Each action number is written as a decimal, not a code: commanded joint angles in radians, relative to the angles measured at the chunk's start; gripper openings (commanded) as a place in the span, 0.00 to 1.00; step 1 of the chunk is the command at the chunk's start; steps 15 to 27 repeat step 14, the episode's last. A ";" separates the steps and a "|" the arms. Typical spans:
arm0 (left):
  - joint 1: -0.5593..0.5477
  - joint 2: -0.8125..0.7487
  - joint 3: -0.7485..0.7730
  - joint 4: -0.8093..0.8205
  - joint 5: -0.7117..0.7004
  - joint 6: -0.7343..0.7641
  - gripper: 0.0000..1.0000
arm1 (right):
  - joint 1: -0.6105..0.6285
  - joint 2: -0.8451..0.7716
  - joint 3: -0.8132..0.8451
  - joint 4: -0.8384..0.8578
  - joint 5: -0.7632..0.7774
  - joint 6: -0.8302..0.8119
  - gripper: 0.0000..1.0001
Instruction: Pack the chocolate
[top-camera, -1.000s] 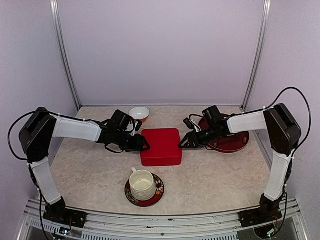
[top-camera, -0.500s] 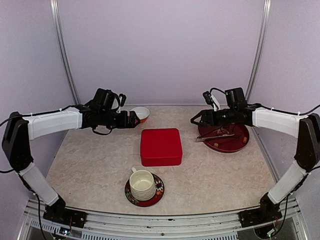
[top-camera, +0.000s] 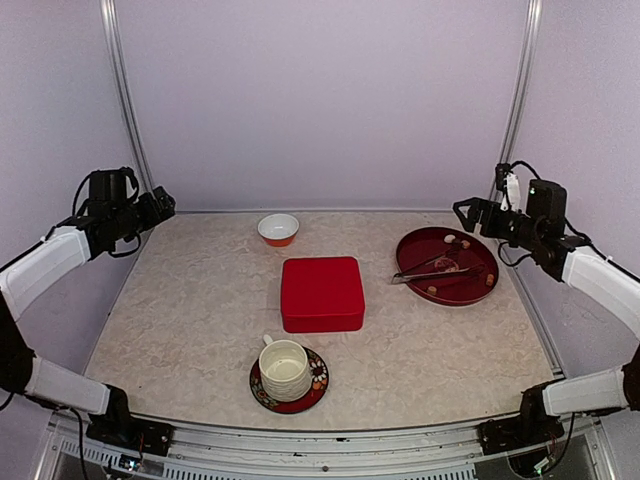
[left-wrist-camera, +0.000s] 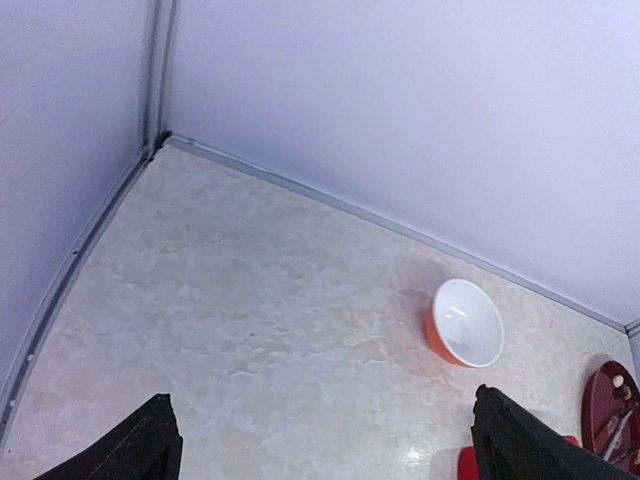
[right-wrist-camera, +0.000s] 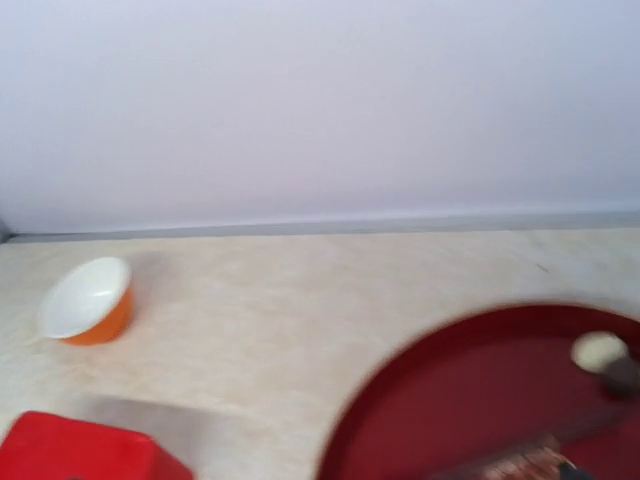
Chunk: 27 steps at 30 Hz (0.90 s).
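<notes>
Small pieces of chocolate (top-camera: 463, 241) lie on a round dark-red plate (top-camera: 412, 247) at the right, beside metal tongs (top-camera: 428, 269). The right wrist view shows a white piece of chocolate (right-wrist-camera: 598, 350) and a dark one on the plate (right-wrist-camera: 470, 390). A shut red box (top-camera: 322, 293) sits mid-table. My left gripper (top-camera: 160, 205) hangs high at the far left, open and empty; its fingertips (left-wrist-camera: 140, 450) stand wide apart over bare table. My right gripper (top-camera: 468, 214) hovers above the plate's far edge, its fingers spread and empty. They do not show in its own wrist view.
A small orange bowl (top-camera: 278, 229) with a white inside stands behind the box, also seen as the bowl (left-wrist-camera: 465, 322) and the bowl (right-wrist-camera: 88, 300). A cream cup (top-camera: 285, 365) rests on a patterned saucer (top-camera: 318, 385) near the front. Walls close off the back and sides.
Both arms have pulled away from the red box, lifting and swinging out to the sides. Both grippers have opened. The box stays shut in place.
</notes>
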 joint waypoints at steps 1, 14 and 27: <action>0.074 -0.016 -0.058 -0.020 0.079 -0.003 0.99 | -0.035 0.017 -0.093 -0.014 0.026 0.038 1.00; 0.085 -0.044 -0.208 0.048 0.140 0.017 0.99 | -0.044 0.031 -0.186 0.070 -0.017 0.048 1.00; 0.085 -0.044 -0.208 0.048 0.140 0.017 0.99 | -0.044 0.031 -0.186 0.070 -0.017 0.048 1.00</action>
